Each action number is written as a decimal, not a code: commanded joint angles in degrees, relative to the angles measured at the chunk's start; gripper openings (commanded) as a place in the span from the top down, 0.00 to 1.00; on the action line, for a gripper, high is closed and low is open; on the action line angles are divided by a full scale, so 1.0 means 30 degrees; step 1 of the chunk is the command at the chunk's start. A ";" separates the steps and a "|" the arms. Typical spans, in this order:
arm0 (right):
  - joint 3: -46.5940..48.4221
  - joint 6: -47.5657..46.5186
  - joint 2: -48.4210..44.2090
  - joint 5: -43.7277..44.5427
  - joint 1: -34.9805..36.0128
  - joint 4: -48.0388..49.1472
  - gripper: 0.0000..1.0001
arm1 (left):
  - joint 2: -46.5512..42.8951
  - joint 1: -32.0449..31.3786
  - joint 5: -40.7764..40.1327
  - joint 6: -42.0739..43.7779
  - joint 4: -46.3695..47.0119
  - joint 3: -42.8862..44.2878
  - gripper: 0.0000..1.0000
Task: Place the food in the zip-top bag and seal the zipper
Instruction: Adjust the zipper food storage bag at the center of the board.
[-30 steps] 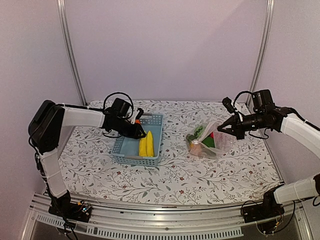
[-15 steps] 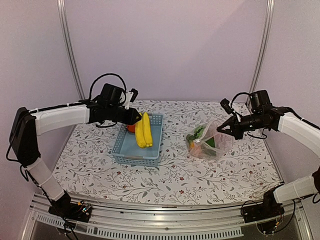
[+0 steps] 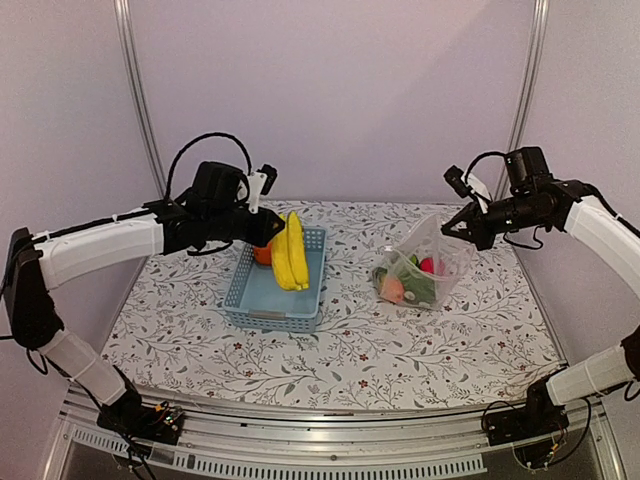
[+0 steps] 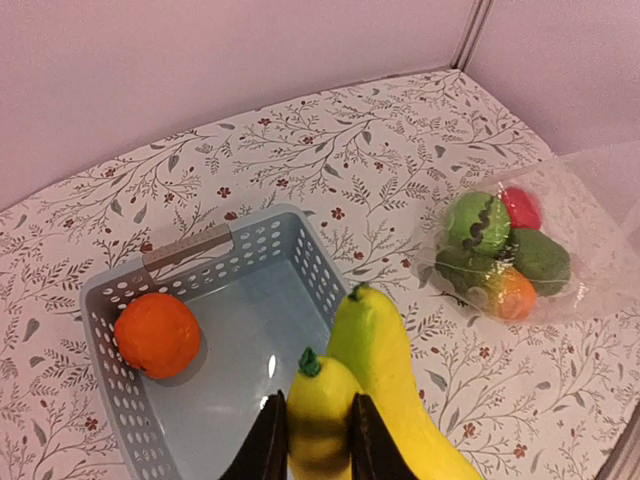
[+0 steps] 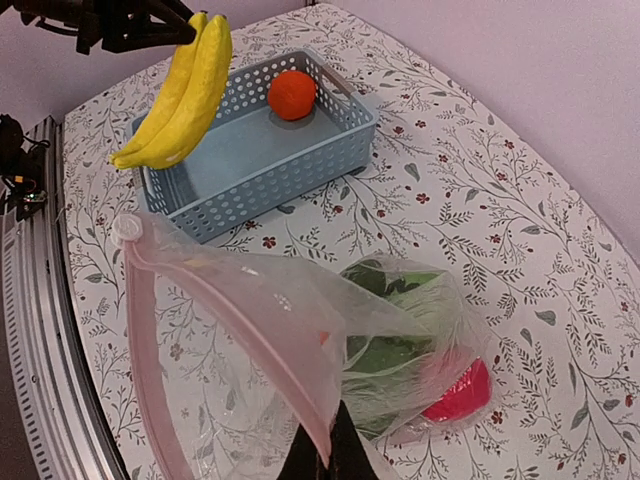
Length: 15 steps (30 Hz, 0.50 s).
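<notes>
Top external: left gripper has lifted its clamped bananas, hanging near-vertical, seemingly tips down; right gripper pinches the zip-top bag.

Basket left of centre on the table, a round fruit in its far left corner. Bananas hang above it. Zip-top bag to the right, food pieces inside.
</notes>
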 commanded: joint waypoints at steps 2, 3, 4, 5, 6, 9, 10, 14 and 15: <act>0.2591 -0.0814 0.0481 0.0748 -0.0071 -0.2681 1.00 | -0.1525 -0.0927 -0.0425 0.0588 0.0533 0.0140 0.91; 0.2823 -0.0825 0.0508 0.0731 -0.0056 -0.2826 1.00 | -0.1754 -0.1060 -0.0409 0.0593 0.0529 0.0180 0.92; 0.3031 -0.0807 0.0636 0.0674 -0.0029 -0.2976 1.00 | -0.1959 -0.1220 -0.0395 0.0631 0.0551 0.0226 0.93; 0.3255 -0.0773 0.0736 0.0663 -0.0022 -0.3163 1.00 | -0.2167 -0.1404 -0.0394 0.0679 0.0572 0.0268 0.93; 0.3463 -0.0736 0.0888 0.0676 -0.0013 -0.3285 1.00 | -0.2380 -0.1578 -0.0416 0.0733 0.0633 0.0317 0.94; 0.4007 -0.0517 0.1251 0.0949 -0.0055 -0.3466 1.00 | -0.2990 -0.2092 -0.0315 0.0821 0.0958 0.0336 0.95; 0.4201 -0.0392 0.1344 0.1148 -0.0024 -0.3422 1.00 | -0.3205 -0.2282 -0.0281 0.0820 0.1040 0.0340 0.96; 0.5268 0.0264 0.1989 0.2766 -0.0026 -0.3104 1.00 | -0.3917 -0.2982 -0.0420 0.0825 0.1219 0.0282 0.96; 0.5509 0.0548 0.2249 0.3375 -0.0054 -0.2875 1.00 | -0.4049 -0.3108 -0.0459 0.0810 0.1241 0.0268 0.97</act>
